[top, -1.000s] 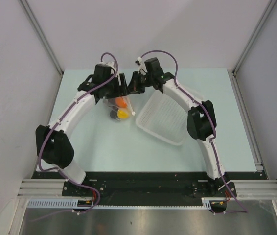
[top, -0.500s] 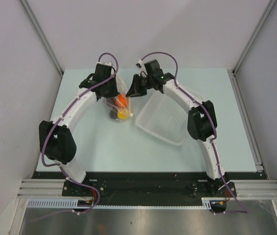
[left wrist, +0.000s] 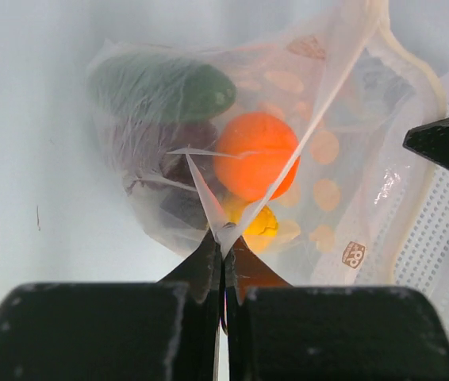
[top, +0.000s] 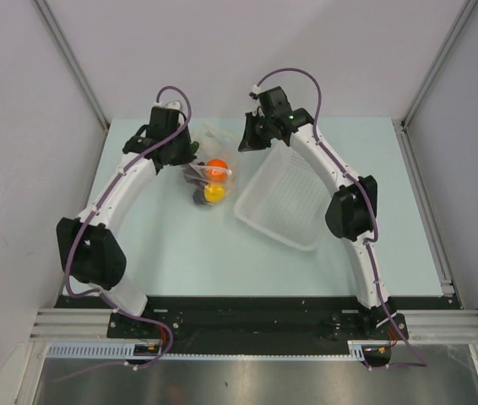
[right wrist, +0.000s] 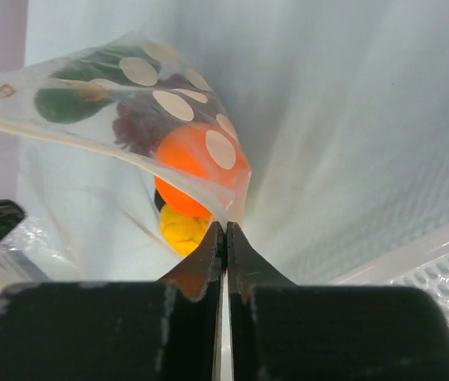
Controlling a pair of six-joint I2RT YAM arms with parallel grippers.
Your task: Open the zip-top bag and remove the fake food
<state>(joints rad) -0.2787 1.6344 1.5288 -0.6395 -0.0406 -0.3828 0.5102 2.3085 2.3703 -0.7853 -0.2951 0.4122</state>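
With the right gripper shut and empty, the left gripper (left wrist: 223, 238) pinched one lip of the bag (left wrist: 343, 190), far-centre just left of the basket (top: 281, 202), its mouth seemingly parted, the food (left wrist: 255, 155) not yet removed.

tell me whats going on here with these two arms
Both arms are working on the zip-top bag. The left tool is shut on a side of its film, the right tool is shut but empty, and the mouth looks spread. The orange ball, green cucumber and a yellow fruit are inside. A white basket sits beside it.
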